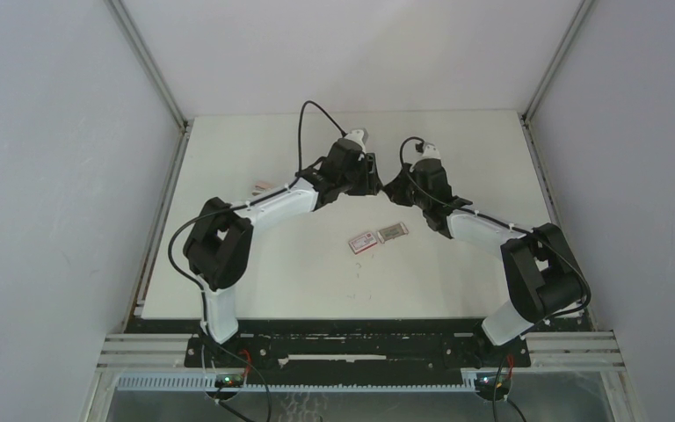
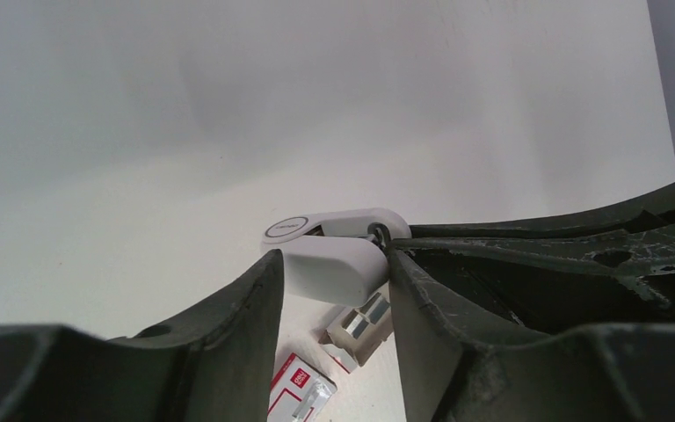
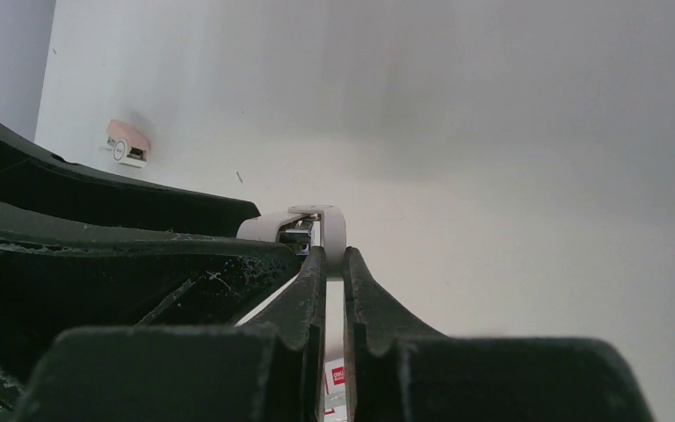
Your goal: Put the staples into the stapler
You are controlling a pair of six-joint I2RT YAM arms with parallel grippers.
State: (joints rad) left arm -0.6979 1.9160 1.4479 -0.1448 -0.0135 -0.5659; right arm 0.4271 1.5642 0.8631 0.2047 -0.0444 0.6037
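Note:
A white stapler [image 2: 330,264] hangs above the table between both grippers; the top view hides it behind them. My left gripper [image 2: 334,264] [image 1: 365,176] is closing its fingertips on the stapler's body. My right gripper [image 3: 334,255] [image 1: 400,185] is shut on a thin white end of the stapler [image 3: 334,230]. Below them, silvery staples [image 2: 362,322] lie in a grey tray [image 1: 393,231], which rests on the table. Beside it lies the red-and-white box [image 1: 363,242] [image 2: 299,387].
A small pink object [image 1: 261,187] [image 3: 127,145] lies near the table's left edge. White walls with metal rails border the table [image 1: 457,141] on the left, right and far sides.

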